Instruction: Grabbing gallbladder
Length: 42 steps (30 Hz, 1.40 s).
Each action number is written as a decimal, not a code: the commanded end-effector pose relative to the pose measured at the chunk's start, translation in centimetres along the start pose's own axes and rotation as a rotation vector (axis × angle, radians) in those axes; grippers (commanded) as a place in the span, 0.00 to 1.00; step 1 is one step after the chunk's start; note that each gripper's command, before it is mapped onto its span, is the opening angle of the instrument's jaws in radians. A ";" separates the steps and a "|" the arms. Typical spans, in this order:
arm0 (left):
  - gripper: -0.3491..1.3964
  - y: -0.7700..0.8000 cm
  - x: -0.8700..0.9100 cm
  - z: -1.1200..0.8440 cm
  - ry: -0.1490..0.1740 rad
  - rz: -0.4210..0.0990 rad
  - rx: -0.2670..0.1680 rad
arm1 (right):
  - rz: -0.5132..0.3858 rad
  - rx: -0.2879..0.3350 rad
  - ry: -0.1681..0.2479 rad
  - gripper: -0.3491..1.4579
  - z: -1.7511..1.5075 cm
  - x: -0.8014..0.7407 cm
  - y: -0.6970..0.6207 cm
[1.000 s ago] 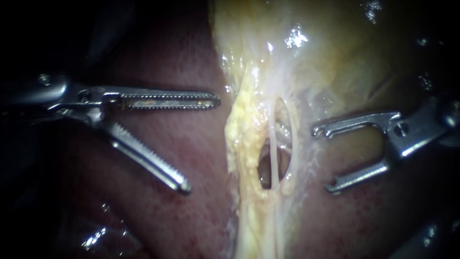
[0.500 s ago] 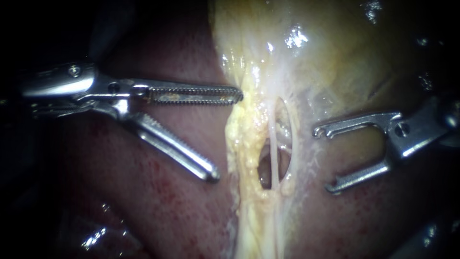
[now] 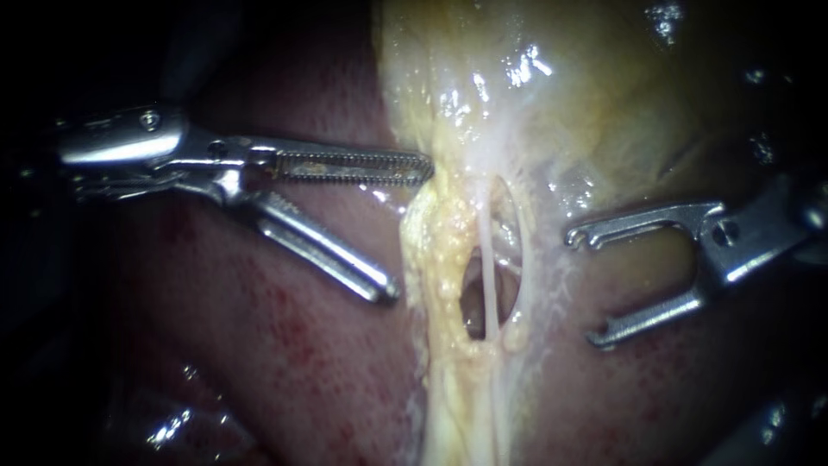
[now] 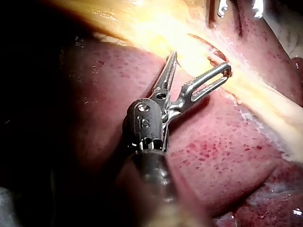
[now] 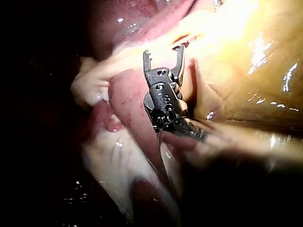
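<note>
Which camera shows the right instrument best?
The endoscope view: the right instrument is bright, side-on and open. The right wrist view shows it dark, from behind; the left wrist view shows only its tips.

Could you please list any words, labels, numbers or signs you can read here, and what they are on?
None on the liver, the gallbladder or the right instrument.
The left instrument carries one small engraved mark near its wrist joint, not read off here.
</note>
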 end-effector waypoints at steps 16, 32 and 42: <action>0.49 -0.13 0.00 0.03 0.060 -0.199 -0.109 | 0.000 0.000 0.000 0.50 0.00 0.00 0.00; 0.24 -0.11 -0.04 0.00 0.093 -0.300 -0.239 | 0.000 0.000 0.000 0.49 0.00 0.00 0.00; 0.00 -0.12 -0.02 -0.03 0.104 -0.310 -0.255 | 0.000 0.000 0.000 0.49 0.00 0.00 0.00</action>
